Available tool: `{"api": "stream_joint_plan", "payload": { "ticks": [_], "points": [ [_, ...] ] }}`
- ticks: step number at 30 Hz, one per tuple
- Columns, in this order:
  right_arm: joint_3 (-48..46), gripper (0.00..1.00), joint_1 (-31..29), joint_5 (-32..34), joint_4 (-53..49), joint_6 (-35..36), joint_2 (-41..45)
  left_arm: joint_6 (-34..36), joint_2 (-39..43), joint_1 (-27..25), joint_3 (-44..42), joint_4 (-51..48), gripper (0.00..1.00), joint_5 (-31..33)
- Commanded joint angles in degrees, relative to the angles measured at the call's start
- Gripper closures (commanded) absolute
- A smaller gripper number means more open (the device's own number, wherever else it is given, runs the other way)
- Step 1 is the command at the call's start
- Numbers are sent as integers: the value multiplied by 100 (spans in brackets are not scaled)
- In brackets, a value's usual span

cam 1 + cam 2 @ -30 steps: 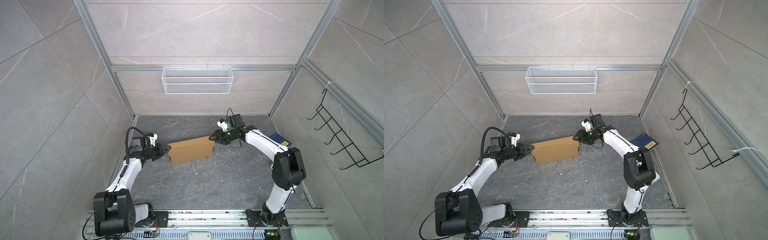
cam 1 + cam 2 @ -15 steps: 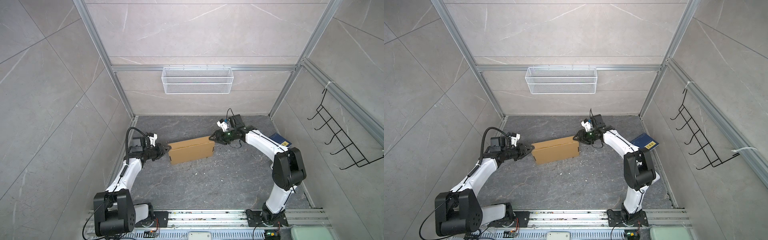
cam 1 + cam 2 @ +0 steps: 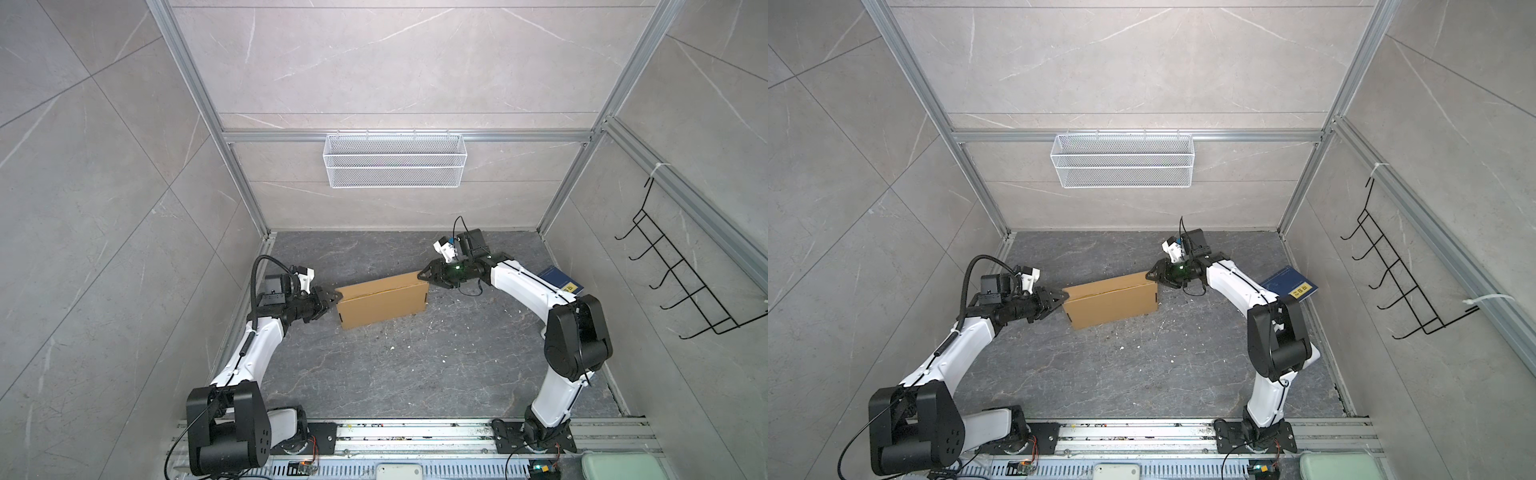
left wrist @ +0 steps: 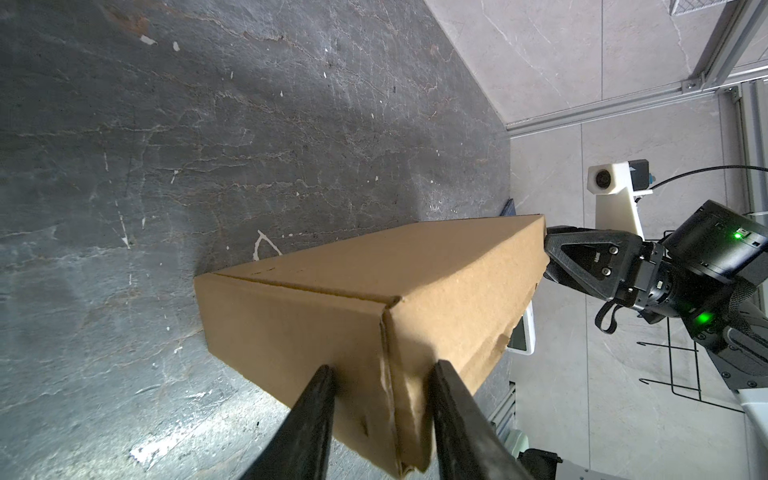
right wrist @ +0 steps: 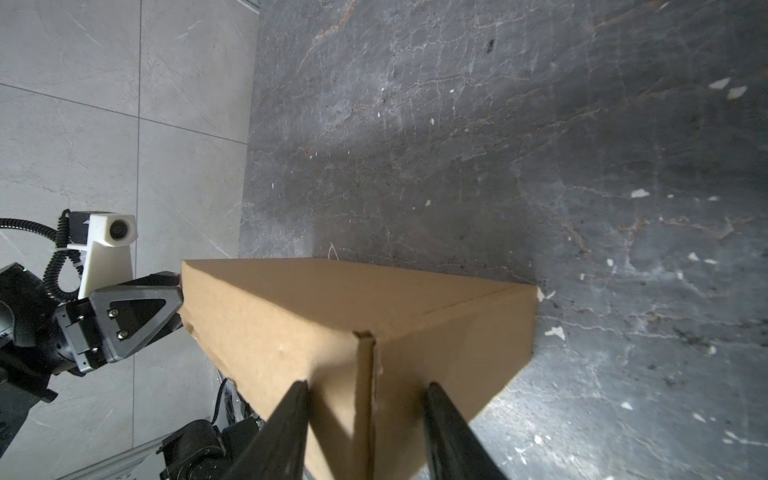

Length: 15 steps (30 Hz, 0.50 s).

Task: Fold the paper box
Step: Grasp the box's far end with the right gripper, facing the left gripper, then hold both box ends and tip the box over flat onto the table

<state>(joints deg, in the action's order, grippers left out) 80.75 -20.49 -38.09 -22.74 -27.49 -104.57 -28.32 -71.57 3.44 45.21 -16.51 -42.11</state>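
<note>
Brown corrugated cardboard box [image 3: 382, 301] looks closed; squaring step. Left gripper [image 3: 337, 296] 9 o'clock, right gripper [image 3: 420, 275] 3: fingers [image 4: 316, 415] half-spread astride corners, grip unclear. Next: even squeeze.

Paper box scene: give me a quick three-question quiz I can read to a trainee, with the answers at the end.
1. True or false: the paper box lies as a flat, unfolded sheet.
2. Where is the dark blue book? A: on top of the box. B: on the table, at the right of both top views. C: under the box.
3. Which grippers have an end of the box between their fingers?

Key
1. False: it is closed into a box shape.
2. B.
3. Both: the left gripper at one end, the right gripper at the opposite end.
</note>
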Motion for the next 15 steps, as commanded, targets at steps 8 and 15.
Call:
{"api": "stream_joint_plan", "payload": {
  "ticks": [8,15],
  "points": [
    [-421,55,-104,-5,57,-216,95,-2,203,-30,-181,-571,59,113],
    [-652,55,-229,52,117,-316,319,-58,528,-34,-372,-694,59,129]
  ]
}}
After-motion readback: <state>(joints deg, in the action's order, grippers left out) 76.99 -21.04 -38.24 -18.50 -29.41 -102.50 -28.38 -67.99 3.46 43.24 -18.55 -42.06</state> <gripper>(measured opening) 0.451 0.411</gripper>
